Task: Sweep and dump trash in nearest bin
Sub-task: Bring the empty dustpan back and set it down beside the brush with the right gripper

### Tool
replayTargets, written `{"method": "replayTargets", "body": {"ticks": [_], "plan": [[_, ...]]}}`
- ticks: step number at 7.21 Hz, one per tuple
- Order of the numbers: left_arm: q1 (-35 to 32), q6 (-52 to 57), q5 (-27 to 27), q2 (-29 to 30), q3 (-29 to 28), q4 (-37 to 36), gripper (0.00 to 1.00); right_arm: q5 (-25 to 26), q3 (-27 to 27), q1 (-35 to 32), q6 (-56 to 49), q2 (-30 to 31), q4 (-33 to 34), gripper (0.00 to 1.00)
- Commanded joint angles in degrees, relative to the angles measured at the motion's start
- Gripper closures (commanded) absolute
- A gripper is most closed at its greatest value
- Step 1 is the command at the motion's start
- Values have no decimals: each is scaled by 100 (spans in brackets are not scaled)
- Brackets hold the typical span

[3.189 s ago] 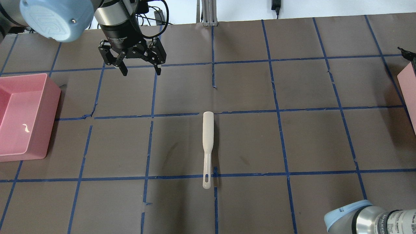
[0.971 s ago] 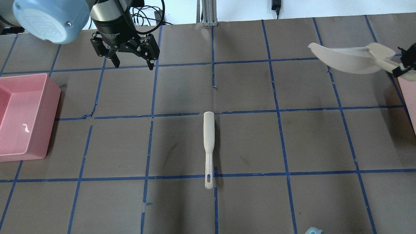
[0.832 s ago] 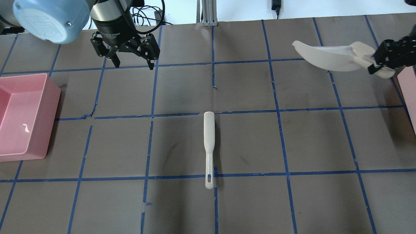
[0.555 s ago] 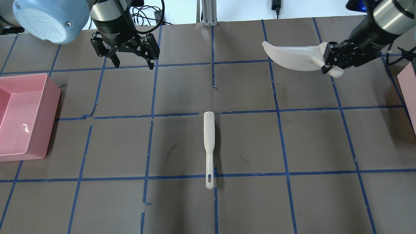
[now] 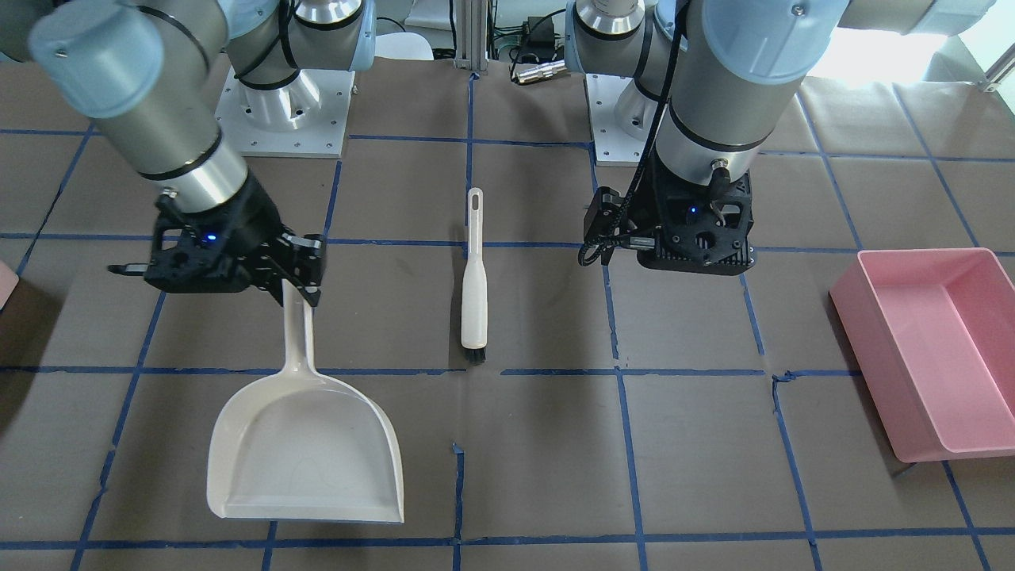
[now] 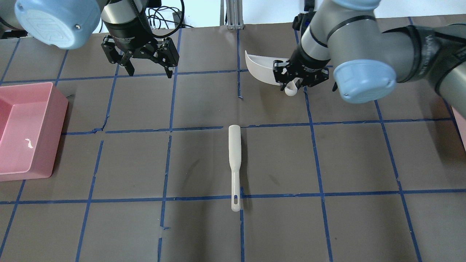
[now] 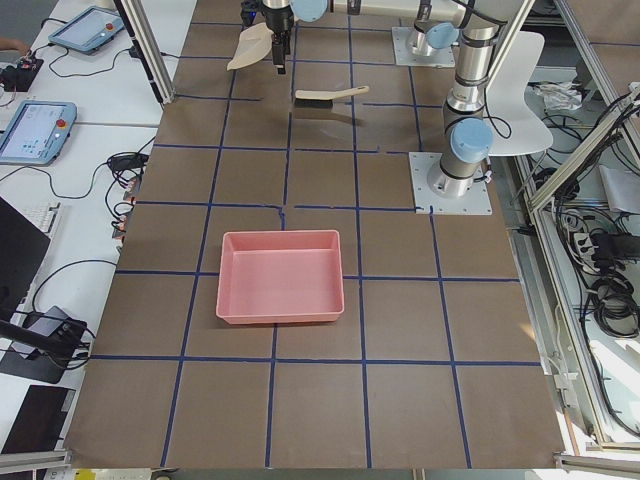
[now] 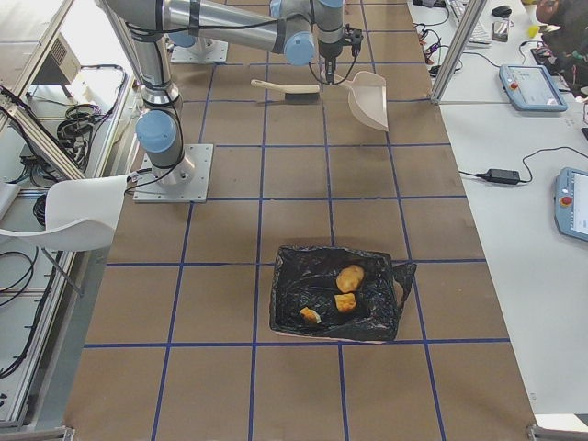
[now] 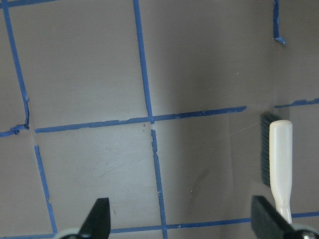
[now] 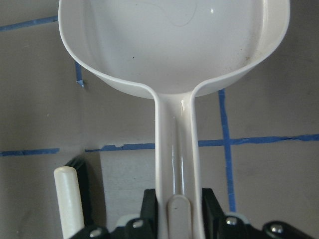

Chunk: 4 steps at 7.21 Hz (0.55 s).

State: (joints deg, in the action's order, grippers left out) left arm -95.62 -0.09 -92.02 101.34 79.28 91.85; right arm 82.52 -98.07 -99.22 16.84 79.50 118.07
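Note:
The trash, three tan and orange-brown lumps (image 8: 349, 278), lies inside a black-lined bin (image 8: 294, 276) in the exterior right view. My right gripper (image 6: 296, 79) is shut on the handle of a white dustpan (image 6: 260, 67), which it holds well above the table's far middle. The right wrist view shows the empty pan (image 10: 174, 40). My left gripper (image 6: 149, 72) is open and empty over the far left. A white brush (image 6: 234, 153) lies on the table's centre, between the two arms.
A pink bin (image 6: 56, 138) stands at the left edge and looks empty. The edge of another pink bin (image 6: 459, 120) shows at the right edge. Blue tape lines grid the brown table.
My right arm has swung the dustpan from the far right edge leftward to the table's far middle. The left gripper earlier rose slightly and has since stayed still. The brush has not moved.

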Motion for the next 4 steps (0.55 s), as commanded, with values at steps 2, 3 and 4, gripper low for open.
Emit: {"method": "replayTargets", "body": {"ticks": [2,3,4], "plan": [[8,0,0,0,0,0,0,264,16,-1070,513,-794,996,90],[8,0,8,0,0,0,0,291,8,-1221,435,-822,1033,90],[17,0,8,0,0,0,0,656,-45,-1266,77,-796,1025,90]]}}
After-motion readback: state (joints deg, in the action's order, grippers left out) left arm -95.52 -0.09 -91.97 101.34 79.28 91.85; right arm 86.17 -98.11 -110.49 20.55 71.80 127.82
